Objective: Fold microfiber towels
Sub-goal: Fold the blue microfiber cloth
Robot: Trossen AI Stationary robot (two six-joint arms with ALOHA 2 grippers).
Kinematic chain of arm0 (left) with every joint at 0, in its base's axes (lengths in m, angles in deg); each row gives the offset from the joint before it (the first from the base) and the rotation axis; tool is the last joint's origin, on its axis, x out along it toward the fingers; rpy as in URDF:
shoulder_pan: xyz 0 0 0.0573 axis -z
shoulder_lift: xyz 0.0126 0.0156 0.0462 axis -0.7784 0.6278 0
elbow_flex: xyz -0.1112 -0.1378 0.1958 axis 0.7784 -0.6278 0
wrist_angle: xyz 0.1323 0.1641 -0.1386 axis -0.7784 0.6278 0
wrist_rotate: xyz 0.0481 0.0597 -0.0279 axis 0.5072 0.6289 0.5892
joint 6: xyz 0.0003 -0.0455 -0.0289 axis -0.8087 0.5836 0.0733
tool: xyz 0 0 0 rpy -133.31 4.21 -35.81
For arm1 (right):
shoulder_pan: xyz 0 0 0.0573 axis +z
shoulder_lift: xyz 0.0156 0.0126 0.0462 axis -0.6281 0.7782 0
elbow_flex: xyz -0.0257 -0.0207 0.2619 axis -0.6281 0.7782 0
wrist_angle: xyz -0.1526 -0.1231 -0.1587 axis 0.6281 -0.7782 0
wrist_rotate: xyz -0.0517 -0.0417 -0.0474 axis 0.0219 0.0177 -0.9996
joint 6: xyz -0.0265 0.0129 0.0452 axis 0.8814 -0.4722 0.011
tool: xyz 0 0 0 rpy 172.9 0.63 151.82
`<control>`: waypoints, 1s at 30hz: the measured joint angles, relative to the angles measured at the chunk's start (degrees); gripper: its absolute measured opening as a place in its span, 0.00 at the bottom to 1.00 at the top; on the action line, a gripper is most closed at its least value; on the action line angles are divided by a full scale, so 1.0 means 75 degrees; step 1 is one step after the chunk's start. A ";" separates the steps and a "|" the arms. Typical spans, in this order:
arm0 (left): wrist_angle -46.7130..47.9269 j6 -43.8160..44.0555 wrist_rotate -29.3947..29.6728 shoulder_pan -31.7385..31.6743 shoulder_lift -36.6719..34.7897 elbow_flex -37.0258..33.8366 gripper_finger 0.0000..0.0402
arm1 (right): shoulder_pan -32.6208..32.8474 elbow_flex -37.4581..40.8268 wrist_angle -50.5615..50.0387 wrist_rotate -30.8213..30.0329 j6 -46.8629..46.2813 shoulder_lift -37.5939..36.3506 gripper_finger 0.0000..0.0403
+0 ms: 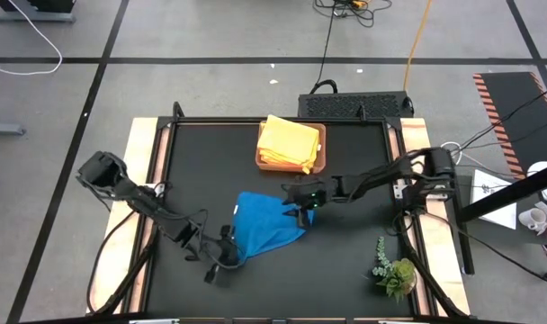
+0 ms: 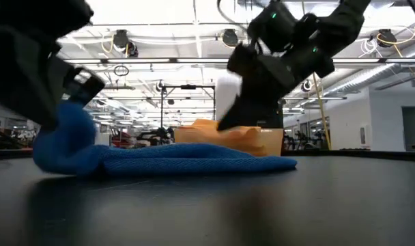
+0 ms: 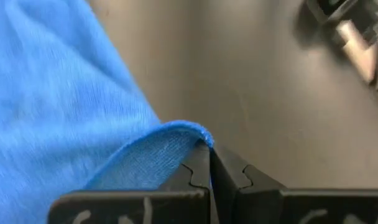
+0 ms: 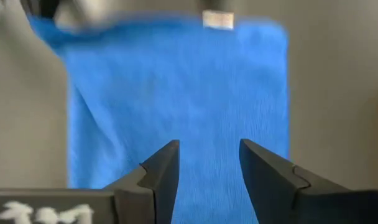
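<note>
A blue microfiber towel [image 1: 266, 227] lies folded on the black table; it also shows in the low view [image 2: 173, 158] and the right wrist view [image 4: 176, 93]. My left gripper [image 1: 230, 254] is shut on its near-left end, which is raised off the table. My right gripper [image 1: 302, 211] is open and empty, hovering just above the towel's right end; its fingers [image 4: 167, 171] point down at the cloth. A stack of yellow towels [image 1: 288, 142] lies in the brown tray [image 1: 320, 155] at the far side. My left gripper pinches a folded edge of the blue towel [image 3: 198, 134] between its two shut fingers [image 3: 198, 171], at the towel's near-left end. That end [image 2: 71, 133] is lifted a little and bunched. The rest of the towel lies flat on the table.
A small green plant sprig [image 1: 395, 270] lies at the near right corner of the table. The tray stands at the far middle. Bare black table [image 1: 210, 162] shows to the left of the tray and along the near edge.
</note>
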 joint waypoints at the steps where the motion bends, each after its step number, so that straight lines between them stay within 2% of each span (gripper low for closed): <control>1: 0.0087 0.0138 0.0047 0.0036 0.0084 0.0002 0.00 | 0.0000 -0.0083 -0.0222 -0.0003 0.0027 0.0156 0.40; 9: 0.0789 0.0699 0.0225 0.0202 0.0196 0.0002 0.00 | 0.0024 -0.0175 -0.1489 -0.0254 0.0043 0.0450 0.40; 13: 0.1018 0.0656 0.0524 0.0130 0.0153 0.0005 0.00 | 0.0403 -0.0191 -0.2168 -0.0173 -0.0403 0.0370 0.40; 18: 0.1536 0.0519 0.1127 -0.0110 0.0150 0.0005 0.00 | 0.1368 -0.0194 -0.2453 0.0473 -0.1301 0.0373 0.40; 22: 0.1934 0.0401 0.1660 -0.0331 0.0147 0.0005 0.00 | 0.2167 -0.0176 -0.2346 0.1516 -0.2111 0.0303 0.40; 24: 0.1984 0.0178 0.1692 -0.0463 0.0147 0.0005 0.00 | 0.2393 -0.0148 -0.2357 0.1765 -0.2221 0.0082 0.40; 27: 0.1962 -0.0183 0.1686 -0.0629 0.0147 0.0005 0.01 | 0.2397 -0.0119 -0.2354 0.1263 -0.1919 -0.0636 0.40; 30: 0.1937 -0.0420 0.1628 -0.0762 0.0141 0.0005 0.01 | 0.2159 -0.0159 -0.2300 -0.0221 -0.1256 -0.1498 0.40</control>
